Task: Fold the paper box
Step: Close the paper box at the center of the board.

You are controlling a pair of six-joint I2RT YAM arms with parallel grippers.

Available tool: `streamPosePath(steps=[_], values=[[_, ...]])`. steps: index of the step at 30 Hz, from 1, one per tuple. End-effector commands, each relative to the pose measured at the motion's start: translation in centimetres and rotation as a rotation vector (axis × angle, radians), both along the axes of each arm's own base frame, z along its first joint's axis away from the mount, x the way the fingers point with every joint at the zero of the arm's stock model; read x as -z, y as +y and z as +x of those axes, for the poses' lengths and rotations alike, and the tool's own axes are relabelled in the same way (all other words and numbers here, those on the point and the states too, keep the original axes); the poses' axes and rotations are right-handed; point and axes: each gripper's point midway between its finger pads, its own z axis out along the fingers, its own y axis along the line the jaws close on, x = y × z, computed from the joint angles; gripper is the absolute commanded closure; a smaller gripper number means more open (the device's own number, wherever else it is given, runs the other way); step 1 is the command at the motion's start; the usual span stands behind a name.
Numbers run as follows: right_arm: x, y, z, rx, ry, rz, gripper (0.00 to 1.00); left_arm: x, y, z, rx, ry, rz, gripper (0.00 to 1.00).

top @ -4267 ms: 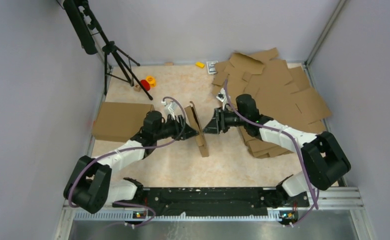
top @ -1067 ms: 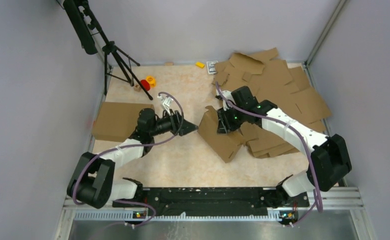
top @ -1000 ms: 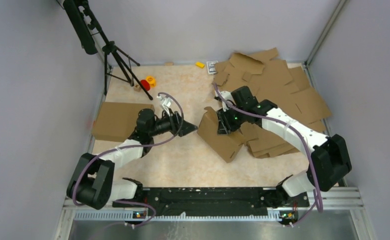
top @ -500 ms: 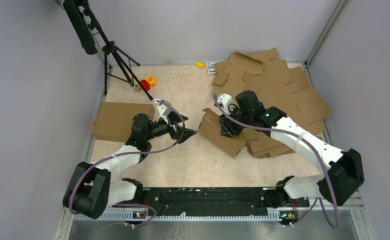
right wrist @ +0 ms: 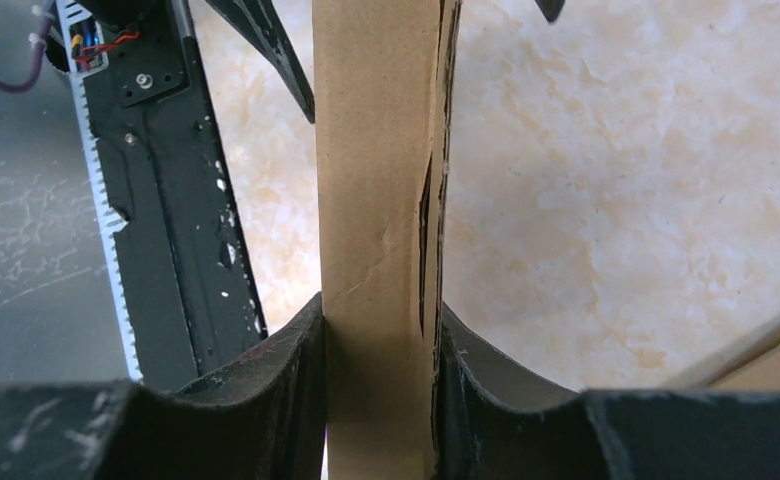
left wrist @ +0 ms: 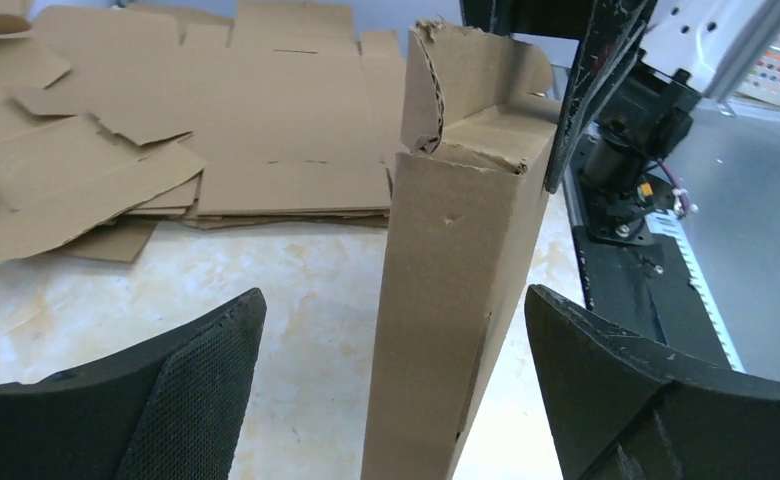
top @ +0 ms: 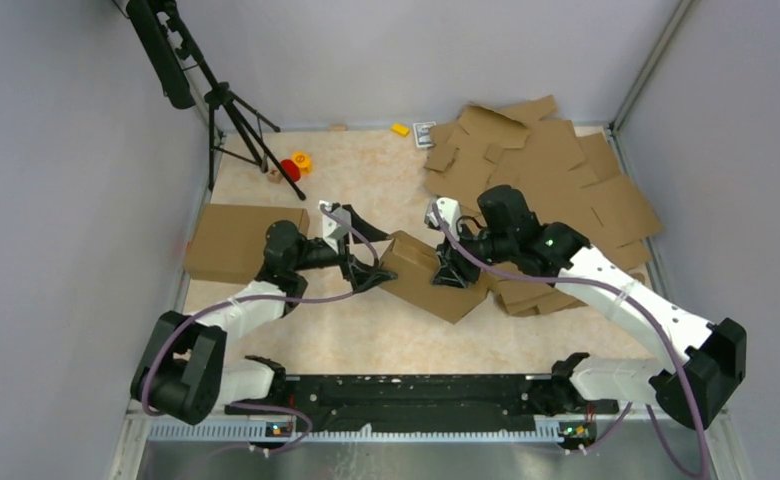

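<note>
Just beyond the base rail (top: 406, 390), between your two arms, the paper box (top: 421, 290) sat partly folded above the table (top: 366, 330). Its long axis ran slantwise from near-right to far-left. Your right gripper (right wrist: 378, 335) had it, with the jaws pinched on a doubled wall of the cardboard from the right side.

Your left gripper (top: 371, 246) was spread wide at the box's left end, one finger on either side and a bare gap to the cardboard on each. That end pointed straight into the open jaws. I judge the coming move turned on that — your left had only to close or press along the box's length, and nothing stood between.

Farther left lay a flat folded carton (top: 236, 242), well apart. Farther right, the heap of loose blanks (top: 556, 170) lay close behind your right arm and could snag. Farthest back stood a tripod (top: 231, 115) and some small coloured bits (top: 294, 165).
</note>
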Motion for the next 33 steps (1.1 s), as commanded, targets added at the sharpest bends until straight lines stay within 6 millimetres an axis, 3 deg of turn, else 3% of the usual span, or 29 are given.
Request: streamPosePath(steps=[1,5,14,17,19,23,28,33], values=[[-1.9,1.2,-1.1,-0.096,-0.054,0.067,0.71,-0.9,-0.8,-1.0,0.114,-0.076,0.008,0.01],[-1.7,1.6,-1.1,-0.109,-0.059,0.047,0.71,-0.6,-1.5,-2.2,0.203,-0.086,0.013,0.03],[-2.2,3.4,-0.7,-0.101,-0.058,0.053,0.74,0.0,-2.2,-3.1,0.28,-0.086,0.023,0.27],[-1.8,3.6,-0.5,-0.085,-0.045,0.043,0.75,0.0,-2.3,-3.3,0.299,-0.073,0.026,0.46],[-1.7,3.6,-0.4,-0.074,-0.038,0.041,0.75,0.0,-2.3,-3.3,0.304,-0.066,0.026,0.47],[-1.5,3.2,0.8,0.017,-0.06,0.034,0.74,-0.1,-2.3,-3.5,0.31,-0.069,0.021,0.49],[-1.9,3.1,1.9,0.101,-0.073,0.06,0.73,-0.4,-2.4,-4.0,0.332,-0.062,0.016,0.66],[-2.4,2.5,3.3,0.235,-0.07,0.076,0.77,-0.6,-2.6,-4.3,0.355,-0.058,0.012,0.71]])
